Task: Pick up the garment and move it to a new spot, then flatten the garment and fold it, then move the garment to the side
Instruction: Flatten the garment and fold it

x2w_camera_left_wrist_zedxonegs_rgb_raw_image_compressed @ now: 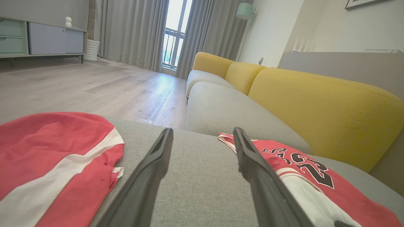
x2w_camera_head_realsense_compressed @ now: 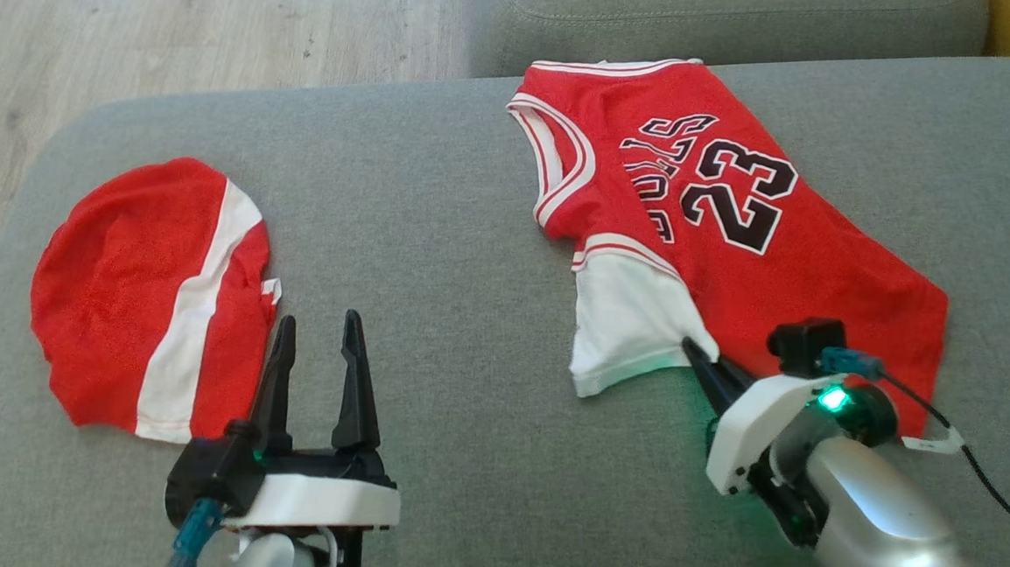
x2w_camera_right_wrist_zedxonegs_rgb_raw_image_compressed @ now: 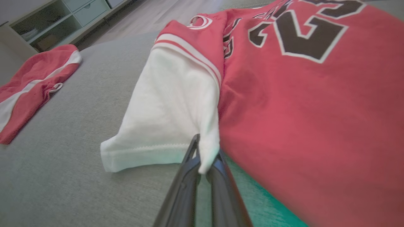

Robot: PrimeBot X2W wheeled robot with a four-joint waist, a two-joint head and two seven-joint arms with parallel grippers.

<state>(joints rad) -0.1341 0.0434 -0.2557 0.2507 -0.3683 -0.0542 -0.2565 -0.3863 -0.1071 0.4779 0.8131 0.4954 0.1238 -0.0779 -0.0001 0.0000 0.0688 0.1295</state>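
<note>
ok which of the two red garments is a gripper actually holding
The jersey with the number 23: the right gripper is shut on its white sleeve. The red garment with the white stripe lies unheld beside the open left gripper.

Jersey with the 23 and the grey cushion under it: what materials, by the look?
Jersey: soft matte knit, likely cotton or polyester; it creases, and the white sleeve has a stitched hem. Cushion: matte grey woven upholstery; coarse weave shows up close.

Bare cushion [x2w_camera_head_realsense_compressed: 451,260] lies open ahead of the left gripper [x2w_camera_head_realsense_compressed: 319,321]; red cloth [x2w_camera_head_realsense_compressed: 119,281] hugs its left, jersey [x2w_camera_head_realsense_compressed: 785,275] sits further right.
</note>
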